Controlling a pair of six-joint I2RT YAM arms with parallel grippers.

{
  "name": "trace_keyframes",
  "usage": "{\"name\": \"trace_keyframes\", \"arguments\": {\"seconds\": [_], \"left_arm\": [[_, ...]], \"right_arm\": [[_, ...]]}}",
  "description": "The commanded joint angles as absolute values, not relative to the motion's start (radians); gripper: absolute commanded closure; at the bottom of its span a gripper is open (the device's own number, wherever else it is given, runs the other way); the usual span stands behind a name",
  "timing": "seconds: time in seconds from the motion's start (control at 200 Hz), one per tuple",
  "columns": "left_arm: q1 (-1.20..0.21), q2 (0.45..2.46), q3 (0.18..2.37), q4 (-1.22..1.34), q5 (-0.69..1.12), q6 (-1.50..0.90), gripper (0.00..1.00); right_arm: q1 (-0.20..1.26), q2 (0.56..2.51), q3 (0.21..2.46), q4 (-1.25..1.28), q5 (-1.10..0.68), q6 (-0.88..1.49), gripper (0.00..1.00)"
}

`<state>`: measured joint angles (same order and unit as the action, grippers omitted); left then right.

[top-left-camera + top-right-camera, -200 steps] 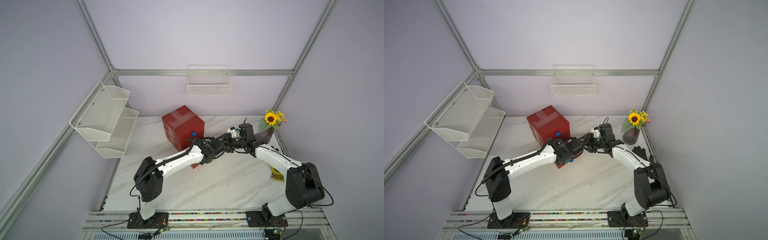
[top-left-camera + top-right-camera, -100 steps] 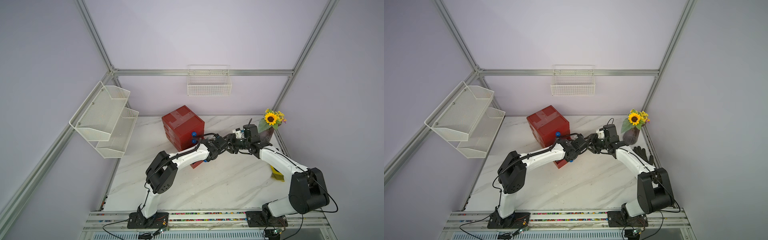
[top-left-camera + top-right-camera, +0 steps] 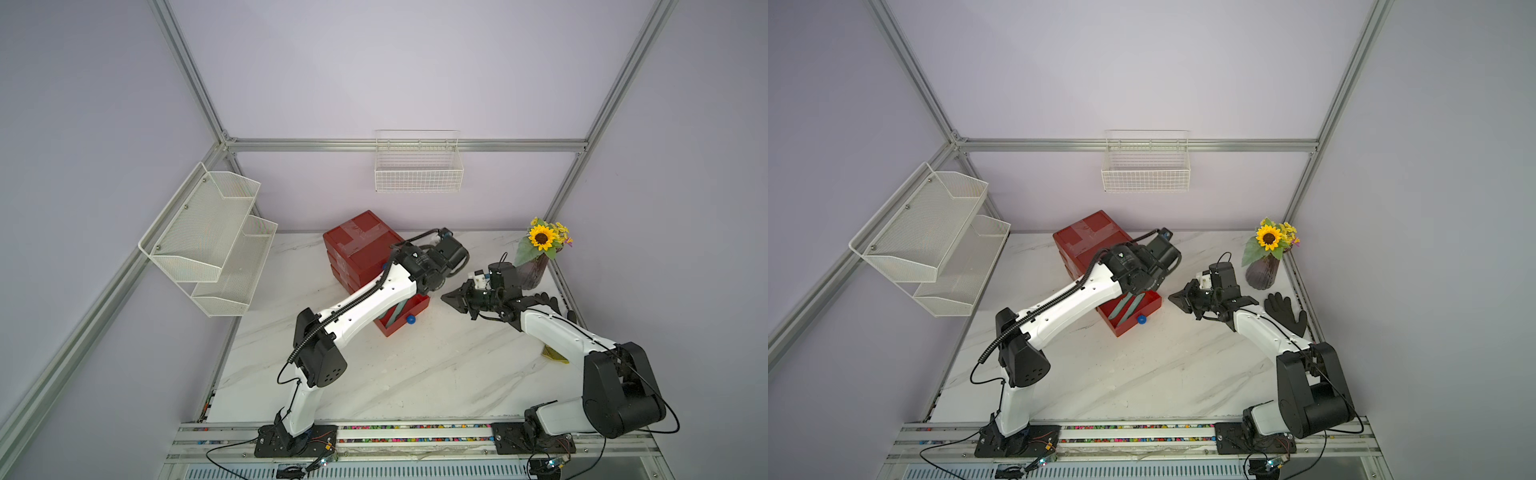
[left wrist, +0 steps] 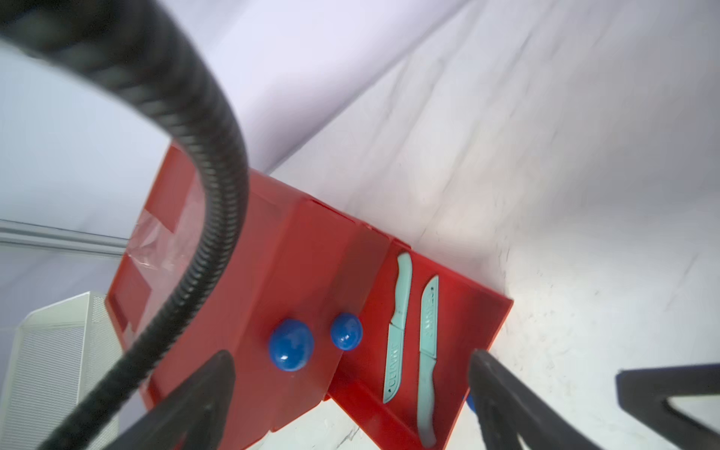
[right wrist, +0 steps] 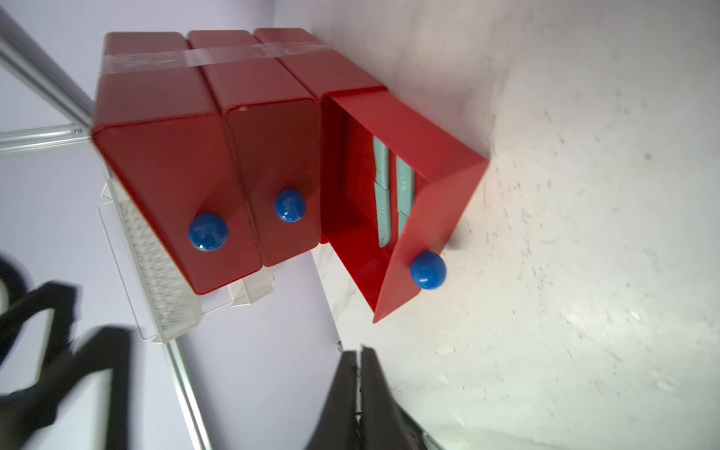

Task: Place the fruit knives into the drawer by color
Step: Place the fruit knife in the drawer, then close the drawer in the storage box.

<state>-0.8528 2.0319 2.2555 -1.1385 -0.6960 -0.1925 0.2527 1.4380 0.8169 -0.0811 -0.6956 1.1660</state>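
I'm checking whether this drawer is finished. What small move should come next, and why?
Probably nudge the bottom drawer shut with the right gripper. Both teal knives lie side by side inside it, the left gripper is open and empty, and the right gripper, shut, faces its blue knob.

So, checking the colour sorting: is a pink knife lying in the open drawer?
No, the open drawer holds only two teal knives, lying side by side.
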Motion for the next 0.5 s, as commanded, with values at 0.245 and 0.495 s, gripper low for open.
{"name": "trace_keyframes", "arguments": {"seconds": [0.245, 0.495], "left_arm": [[-0.457, 2.098, 2.328, -1.249, -0.366, -0.338, 1.0], [-0.408, 2.151, 2.2, -1.231, -0.316, -0.365, 1.0]], "right_arm": [[0.278, 1.574, 0.776, -0.034, -0.686, 1.218, 1.0], [0.327, 1.744, 0.837, 0.083, -0.706, 1.291, 1.0]]}}
